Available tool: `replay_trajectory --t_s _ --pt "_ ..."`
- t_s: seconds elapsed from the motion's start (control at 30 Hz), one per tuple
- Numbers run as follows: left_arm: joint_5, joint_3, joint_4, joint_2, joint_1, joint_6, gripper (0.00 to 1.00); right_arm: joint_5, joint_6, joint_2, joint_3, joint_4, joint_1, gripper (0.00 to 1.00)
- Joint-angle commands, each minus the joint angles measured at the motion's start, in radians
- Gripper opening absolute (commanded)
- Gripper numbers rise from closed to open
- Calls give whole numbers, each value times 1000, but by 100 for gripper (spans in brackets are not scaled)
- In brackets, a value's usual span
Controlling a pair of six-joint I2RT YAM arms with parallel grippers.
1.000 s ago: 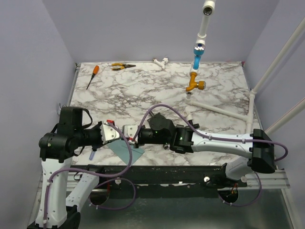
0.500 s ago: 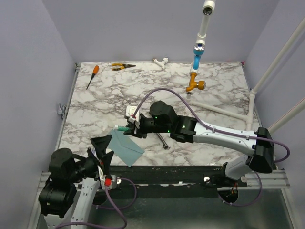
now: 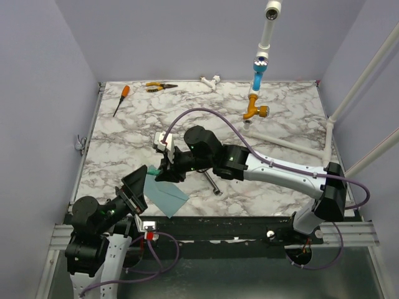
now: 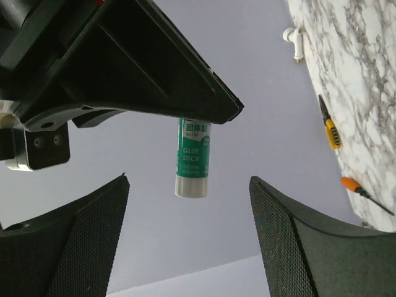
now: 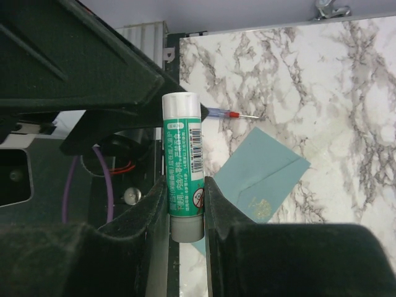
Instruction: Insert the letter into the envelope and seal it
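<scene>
The teal envelope (image 3: 166, 195) lies flat near the table's front edge, also seen in the right wrist view (image 5: 267, 176) with its flap lines and a gold mark. My right gripper (image 3: 158, 169) hangs well above its far corner, shut on a roughly level green glue stick (image 5: 185, 167). My left gripper (image 3: 138, 192) sits at the front edge, left of the envelope, open and holding nothing. Its fingers (image 4: 80, 241) point about level, with the glue stick (image 4: 193, 158) in view above them. The letter is out of view.
A dark rod (image 3: 212, 181) lies right of the envelope. A thin blue and red tool (image 5: 226, 114) lies near the table's edge. At the back are an orange-handled screwdriver (image 3: 120, 99), yellow pliers (image 3: 160, 86) and a white pipe rig with an orange valve (image 3: 256, 112).
My left gripper opened and turned, staying about where it was. The right gripper held the glue stick about where it was.
</scene>
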Motion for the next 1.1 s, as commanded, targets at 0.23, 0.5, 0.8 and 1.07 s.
replay_trajectory --t_s 0.23,0.5,0.8,1.07 --pt "-5 -52 55 -23 1 189 49 -81 78 54 90 -31 13 1" --pt "-24 -49 55 -17 0 193 8 -95 78 72 109 -26 15 1" --pt "-98 -36 37 33 1 8 0 -16 127 8 106 -10 11 52" --pt "-189 54 -109 228 2 -524 0 353 191 -127 109 -151 -29 100"
